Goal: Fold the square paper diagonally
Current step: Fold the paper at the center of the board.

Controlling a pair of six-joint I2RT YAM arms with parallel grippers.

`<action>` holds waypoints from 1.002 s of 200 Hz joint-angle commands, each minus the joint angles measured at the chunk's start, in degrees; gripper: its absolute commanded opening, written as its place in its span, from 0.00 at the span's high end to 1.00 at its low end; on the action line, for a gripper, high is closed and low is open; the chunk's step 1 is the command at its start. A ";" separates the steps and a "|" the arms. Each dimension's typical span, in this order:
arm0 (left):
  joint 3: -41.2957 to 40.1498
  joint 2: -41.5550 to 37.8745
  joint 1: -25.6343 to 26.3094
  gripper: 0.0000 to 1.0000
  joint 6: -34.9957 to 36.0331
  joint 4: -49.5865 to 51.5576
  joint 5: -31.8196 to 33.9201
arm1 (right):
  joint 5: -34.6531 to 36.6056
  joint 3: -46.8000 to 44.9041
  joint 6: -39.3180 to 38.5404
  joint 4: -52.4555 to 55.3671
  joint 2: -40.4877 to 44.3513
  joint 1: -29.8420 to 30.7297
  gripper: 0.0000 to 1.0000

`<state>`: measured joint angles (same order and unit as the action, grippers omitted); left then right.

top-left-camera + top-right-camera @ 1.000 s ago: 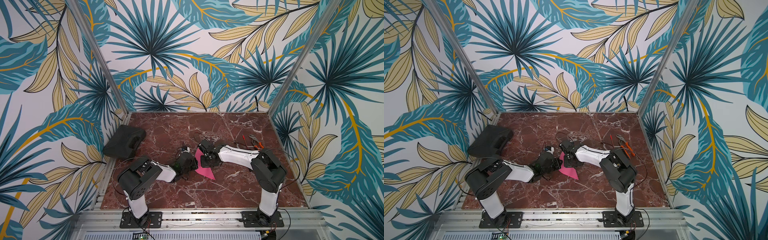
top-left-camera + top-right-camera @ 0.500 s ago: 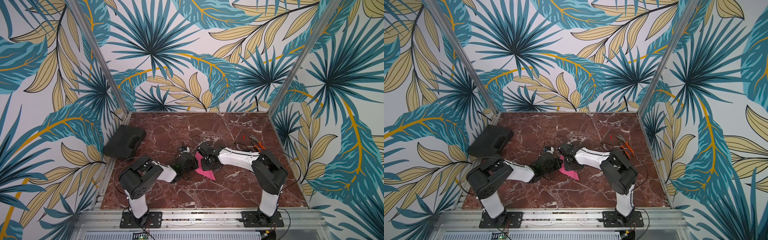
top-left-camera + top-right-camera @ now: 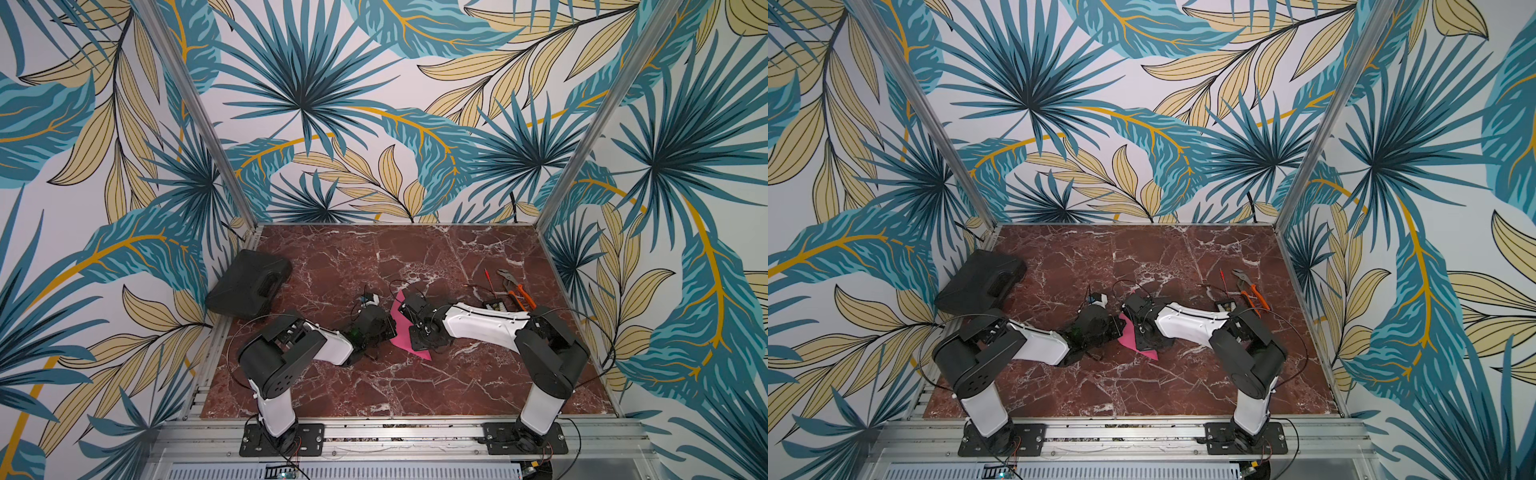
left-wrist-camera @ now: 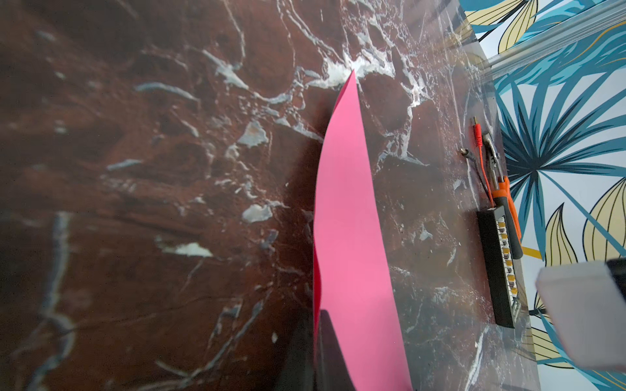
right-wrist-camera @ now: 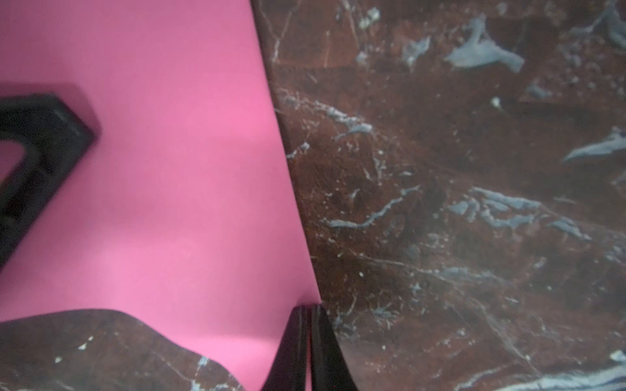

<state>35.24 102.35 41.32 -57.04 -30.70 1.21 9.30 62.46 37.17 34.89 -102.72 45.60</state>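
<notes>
paper: we see the square paper mid-counter, partly raised, long axis near-to-far | left end effector pinching one edge | right end effector pinching the opposite side, both equally near

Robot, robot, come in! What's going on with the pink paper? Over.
Left gripper shut on the paper. Right gripper shut on its edge. Paper bowed up, not pressed flat yet. Pliers off to the side, nothing blocking.

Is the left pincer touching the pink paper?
Touching. The left wrist view shows the left pincer shut on the square paper, whose edge runs between its black fingers.
</notes>
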 commanded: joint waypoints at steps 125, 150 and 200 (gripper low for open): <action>-2.20 1.54 -0.09 1.00 0.39 6.70 1.77 | 0.47 -7.60 4.63 3.07 5.86 3.93 0.90; -2.20 1.45 -0.08 1.00 0.46 6.86 1.77 | 0.24 -7.88 5.19 3.31 6.15 4.60 0.90; -2.29 1.48 -0.08 1.00 0.54 7.02 3.45 | 0.05 -9.45 6.42 3.21 7.00 5.64 0.90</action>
<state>35.14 102.35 41.52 -57.04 -30.68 1.78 9.45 55.05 42.06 35.66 -96.68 50.41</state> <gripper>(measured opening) 0.050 0.097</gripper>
